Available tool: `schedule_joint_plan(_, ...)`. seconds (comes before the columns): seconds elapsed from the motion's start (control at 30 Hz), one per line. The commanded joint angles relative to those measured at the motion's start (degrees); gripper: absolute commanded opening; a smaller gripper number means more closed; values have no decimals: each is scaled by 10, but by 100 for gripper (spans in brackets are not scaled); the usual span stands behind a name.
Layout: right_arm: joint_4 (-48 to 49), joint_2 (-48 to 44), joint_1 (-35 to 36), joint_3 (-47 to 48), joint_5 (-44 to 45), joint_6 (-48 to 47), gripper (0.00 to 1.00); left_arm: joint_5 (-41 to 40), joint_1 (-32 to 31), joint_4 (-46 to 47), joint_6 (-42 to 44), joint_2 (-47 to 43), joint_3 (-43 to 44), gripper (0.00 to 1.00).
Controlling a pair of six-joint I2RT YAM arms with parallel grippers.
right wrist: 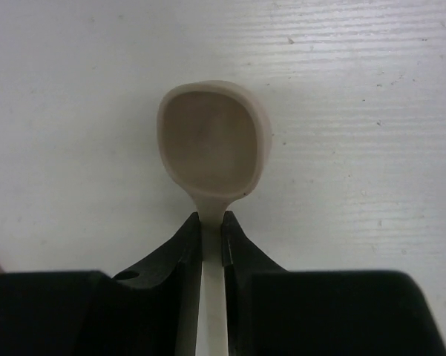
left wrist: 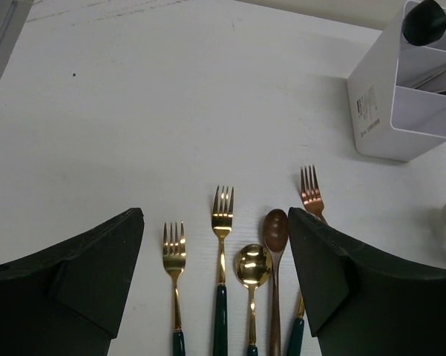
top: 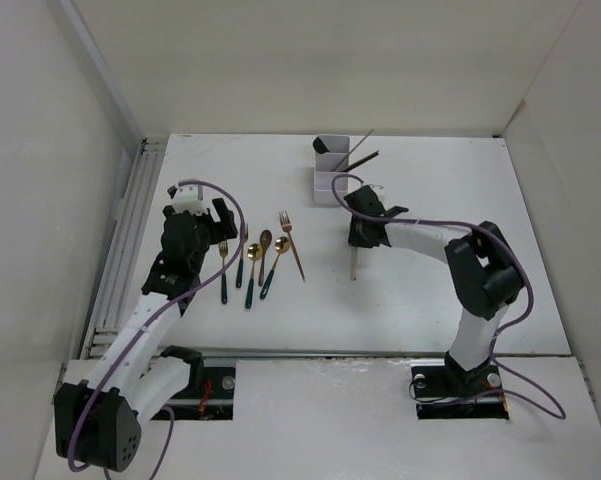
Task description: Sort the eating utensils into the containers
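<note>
left gripper [left wrist: 215, 219]: wide open, empty | between its jaws: three forks [left wrist: 222, 211], apparently three spoons [left wrist: 252, 265], one half hidden | right gripper [right wrist: 211, 222]: clamped on neck of one pale spoon [right wrist: 211, 137], bowl beyond jaws | one organizer [left wrist: 386, 111] beyond left jaws, rightward

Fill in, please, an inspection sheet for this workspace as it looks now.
Surface: white table, matte.
Job's things: row of forks and spoons lying flat; pale spoon on the table; white organizer holding a black spoon and chopsticks.
Clutter: nothing seen.
Hands: left hand open, near the row; right hand shut on the pale spoon's handle.
Cables: purple cables run along both arms.
Surroundings: white walls on three sides.
</note>
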Motion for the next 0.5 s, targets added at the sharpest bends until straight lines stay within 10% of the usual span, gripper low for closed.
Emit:
schedule_joint_plan(0.0,63,-106,38,-11,23,-79,0,11,6,22,-7,2,20,76)
schedule_joint_plan(0.27,299,-214,36,24,36,-274,0,17,17,22,3,38,49,76)
schedule_joint_plan(0.47,564,-82,-29,83,-57,-346,0,6,17,45,29,96,79,76)
